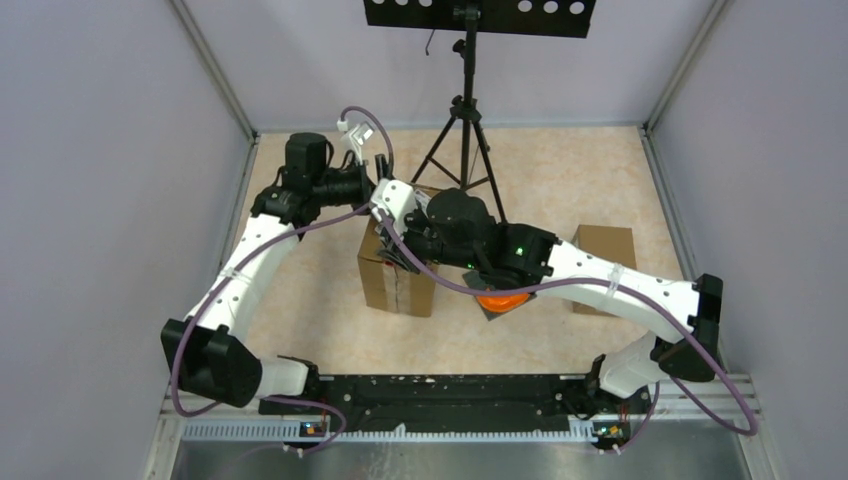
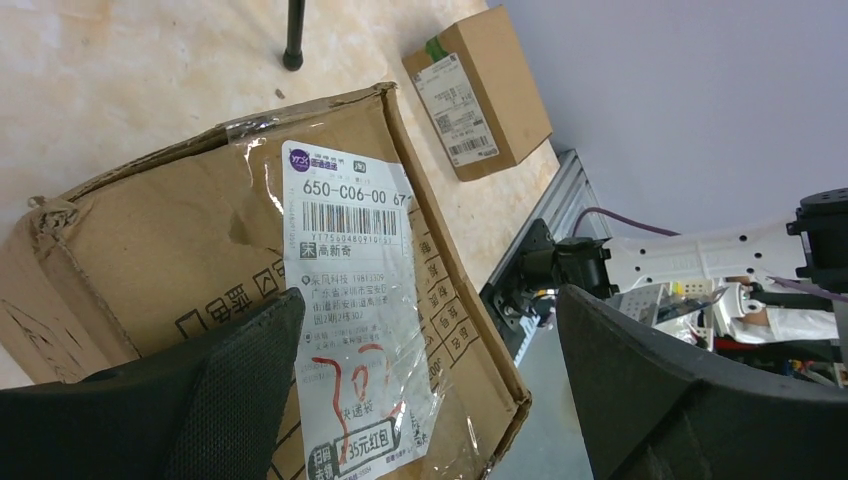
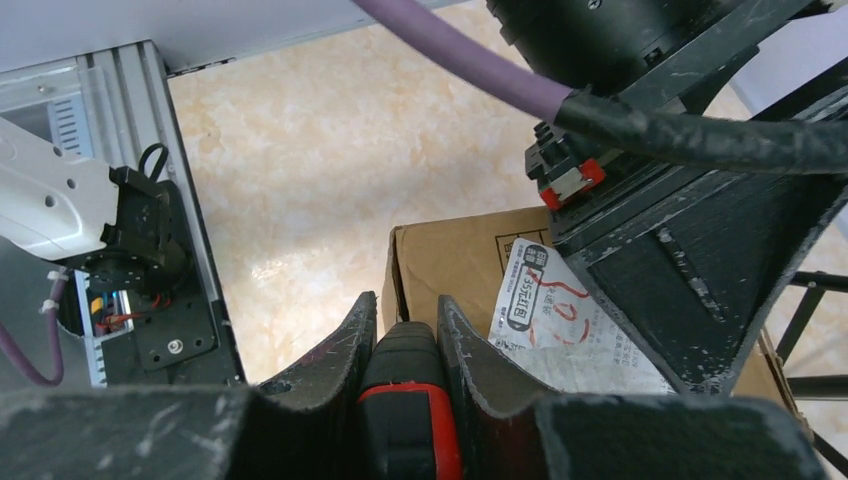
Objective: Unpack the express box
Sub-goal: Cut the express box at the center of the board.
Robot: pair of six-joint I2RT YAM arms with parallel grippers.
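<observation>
Sitting where, that express box (image 1: 397,280)? — Mei

It is sitting on the table (image 1: 330,340) near the middle, under both wrists. Its white shipping label (image 2: 350,300) is facing up, with clear tape wrinkling over it. — Jon

What is the left gripper (image 2: 430,300) doing? — Mei

It is hanging over the box top with its jaws standing wide apart, gripping nothing. In the left wrist view its fingers (image 2: 225,385) are framing the label. Whether they are touching the cardboard, I cannot tell. — Jon

And the right gripper (image 3: 405,310)? — Mei

It is clamping a black-and-red tool (image 3: 410,400) between its closed fingers. The tool's black end is pointing at an upper edge of the express box, close to the label's corner. What kind of tool it is, I cannot tell. The left gripper's dark body is looming just above the box in that view. — Jon

Is anything else lying around? — Mei

A smaller box (image 1: 603,265) carrying its own label is lying well apart on the right. A tripod (image 1: 463,130) is standing behind the express box. An orange object (image 1: 500,300) is peeking out beneath the right arm, just beside the express box; I am not making out what it is. — Jon
</observation>
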